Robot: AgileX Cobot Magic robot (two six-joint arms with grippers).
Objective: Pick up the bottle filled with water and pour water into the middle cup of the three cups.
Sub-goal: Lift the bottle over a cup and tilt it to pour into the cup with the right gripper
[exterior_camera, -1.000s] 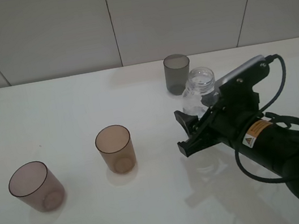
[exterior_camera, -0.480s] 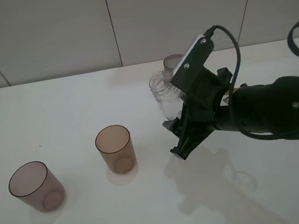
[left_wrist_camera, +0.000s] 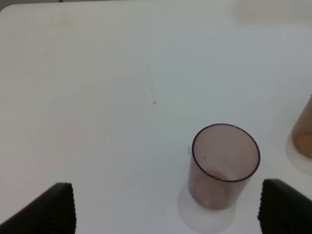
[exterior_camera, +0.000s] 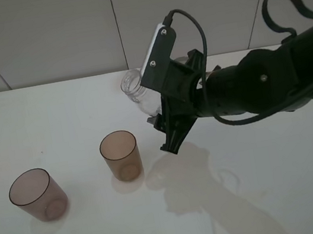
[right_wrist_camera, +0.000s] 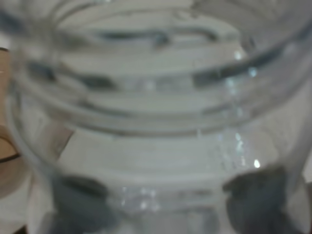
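1. Bottle (exterior_camera: 140, 97): clamped in right gripper (exterior_camera: 165, 130), jaws closed on its body; clear of table (exterior_camera: 266, 195); tilted, mouth toward 9 o'clock.
2. Middle cup (exterior_camera: 120, 153): upright, at 8 o'clock of bottle, apart; bottle mouth not over it.
3. Left gripper (left_wrist_camera: 170, 209): wide open, empty; near mauve cup (left_wrist_camera: 224, 165).
4. Risk: more tilt short of the rim would spill onto table; wide neck may gush; lower finger could knock cup.
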